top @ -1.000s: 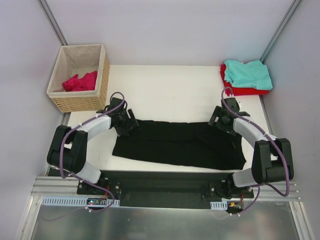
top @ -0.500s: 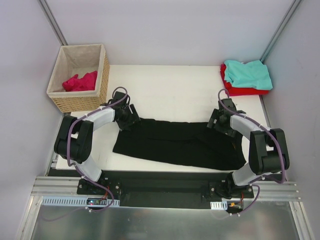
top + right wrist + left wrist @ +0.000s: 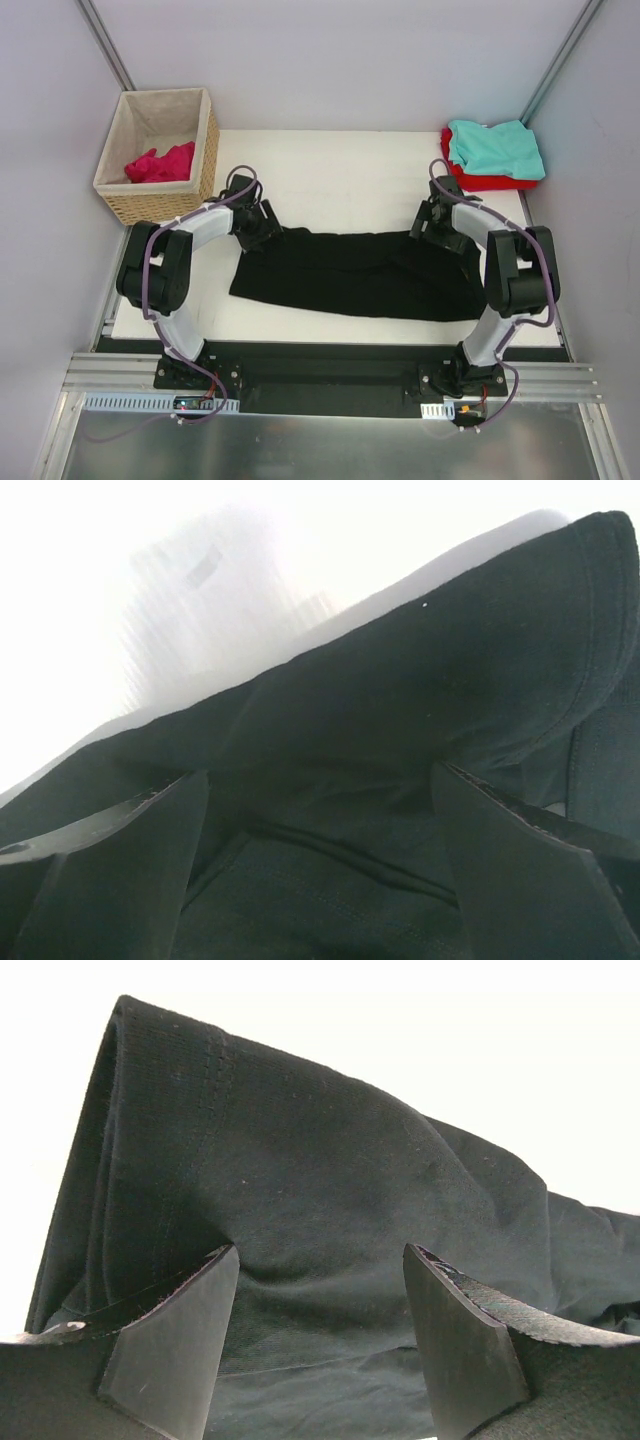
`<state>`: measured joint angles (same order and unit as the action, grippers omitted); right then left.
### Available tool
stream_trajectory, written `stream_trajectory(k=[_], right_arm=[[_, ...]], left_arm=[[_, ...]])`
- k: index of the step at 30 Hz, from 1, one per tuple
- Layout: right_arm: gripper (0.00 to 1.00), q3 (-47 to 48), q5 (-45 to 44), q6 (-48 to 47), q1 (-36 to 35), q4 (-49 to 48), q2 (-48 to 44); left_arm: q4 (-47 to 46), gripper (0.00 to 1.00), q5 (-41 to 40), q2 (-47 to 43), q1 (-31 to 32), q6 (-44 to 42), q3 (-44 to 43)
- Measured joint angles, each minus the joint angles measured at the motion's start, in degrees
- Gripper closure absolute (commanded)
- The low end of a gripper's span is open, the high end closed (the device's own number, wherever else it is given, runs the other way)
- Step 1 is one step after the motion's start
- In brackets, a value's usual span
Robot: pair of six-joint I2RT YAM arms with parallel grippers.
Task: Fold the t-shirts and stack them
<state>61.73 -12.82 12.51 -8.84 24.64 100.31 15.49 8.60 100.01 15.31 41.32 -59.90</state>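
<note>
White table [image 3: 340, 170] under left arm [image 3: 205, 228] and right arm [image 3: 470, 225], bent toward black t-shirt [image 3: 350, 275].

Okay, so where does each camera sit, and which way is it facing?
Top external: above and behind the bases, looking down at the table; both arms show, at the black t-shirt.
Left wrist: on the left wrist, facing the shirt between the left fingers.
Right wrist: on the right wrist, facing the shirt between the right fingers.
Shared: all three see the black t-shirt.

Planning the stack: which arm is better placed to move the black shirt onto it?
Right, probably: its jaws straddle the black shirt at the corner nearest the teal-and-red pile; the left arm is by the basket.
</note>
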Motion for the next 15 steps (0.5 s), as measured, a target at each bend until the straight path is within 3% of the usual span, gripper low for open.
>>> stream_trajectory(k=[15], right_arm=[[0.04,22.95,1.70,-2.78,0.68,5.31,16.24]], left_arm=[[0.96,0.32,3.17,10.99,-7.13,-0.07,-14.23]])
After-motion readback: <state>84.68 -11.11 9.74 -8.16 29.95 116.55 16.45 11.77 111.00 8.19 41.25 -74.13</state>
